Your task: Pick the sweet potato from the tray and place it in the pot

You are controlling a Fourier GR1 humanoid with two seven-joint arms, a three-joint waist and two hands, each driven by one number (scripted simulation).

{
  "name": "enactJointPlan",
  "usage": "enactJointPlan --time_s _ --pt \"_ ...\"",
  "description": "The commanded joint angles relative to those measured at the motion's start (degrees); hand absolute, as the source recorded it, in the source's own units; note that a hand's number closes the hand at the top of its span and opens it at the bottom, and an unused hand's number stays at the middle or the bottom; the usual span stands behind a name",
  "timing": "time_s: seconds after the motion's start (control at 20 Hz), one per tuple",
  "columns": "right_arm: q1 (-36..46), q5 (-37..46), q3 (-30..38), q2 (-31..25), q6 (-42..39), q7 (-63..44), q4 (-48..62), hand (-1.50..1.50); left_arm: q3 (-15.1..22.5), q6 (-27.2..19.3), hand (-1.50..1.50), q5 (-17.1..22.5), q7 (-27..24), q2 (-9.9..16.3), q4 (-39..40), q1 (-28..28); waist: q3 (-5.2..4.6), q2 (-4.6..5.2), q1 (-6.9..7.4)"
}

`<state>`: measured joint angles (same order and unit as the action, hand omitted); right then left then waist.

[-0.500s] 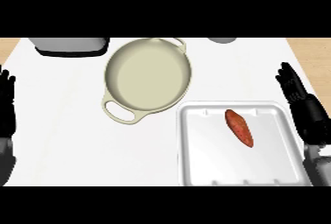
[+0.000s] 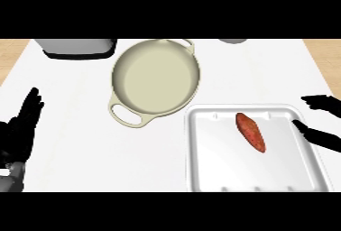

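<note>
Reaching right hand [image 2: 318, 135] nears sweet potato [image 2: 250, 132].

right hand [image 2: 318, 135] | swung in over tray [image 2: 206, 180] edge (fingers spread)

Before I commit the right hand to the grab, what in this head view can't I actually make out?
- Right hand: cut off by the view's right edge; only a few dark fingers show by the tray.
- Grey object at top left: cut by the upper band, can't identify.
- Small grey item at top: mostly cut off.
- Left hand: forearm runs out at the lower left.
</note>
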<state>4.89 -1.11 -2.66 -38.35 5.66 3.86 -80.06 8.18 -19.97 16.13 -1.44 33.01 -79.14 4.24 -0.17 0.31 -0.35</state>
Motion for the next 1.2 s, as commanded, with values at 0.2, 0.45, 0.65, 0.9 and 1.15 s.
enactJointPlan --time_s 0.2,0.45,0.65,0.9,1.15 --pt "-9.02 2.91 4.77 2.70 2.46 24.13 4.07 -1.50 1.15 3.82 0.00 -2.42 0.85 -0.69 -0.79 -3.33 0.19 -0.35 0.04" --pt "-3.91 6.31 2.59 -2.97 -6.15 10.64 0.80 -1.50 1.22 3.52 0.00 -5.10 2.96 -2.21 -2.52 -4.25 0.14 -0.34 0.39" --pt "1.56 7.99 -1.99 -6.74 -12.56 -2.45 -4.32 -1.50 1.29 2.68 0.00 -5.92 6.74 -1.43 -3.66 -1.12 0.08 -0.26 0.52" --pt "8.95 9.51 -7.50 -7.89 -21.60 -12.44 -4.11 -1.50 0.46 3.85 0.00 -5.36 4.67 -1.79 -4.83 -4.69 0.09 -0.23 1.53" --pt "16.33 11.74 -15.72 -6.56 -31.97 -24.19 -1.30 -1.50 1.27 4.80 0.00 -5.62 6.06 -1.69 -6.90 -3.43 0.08 -0.06 2.58"
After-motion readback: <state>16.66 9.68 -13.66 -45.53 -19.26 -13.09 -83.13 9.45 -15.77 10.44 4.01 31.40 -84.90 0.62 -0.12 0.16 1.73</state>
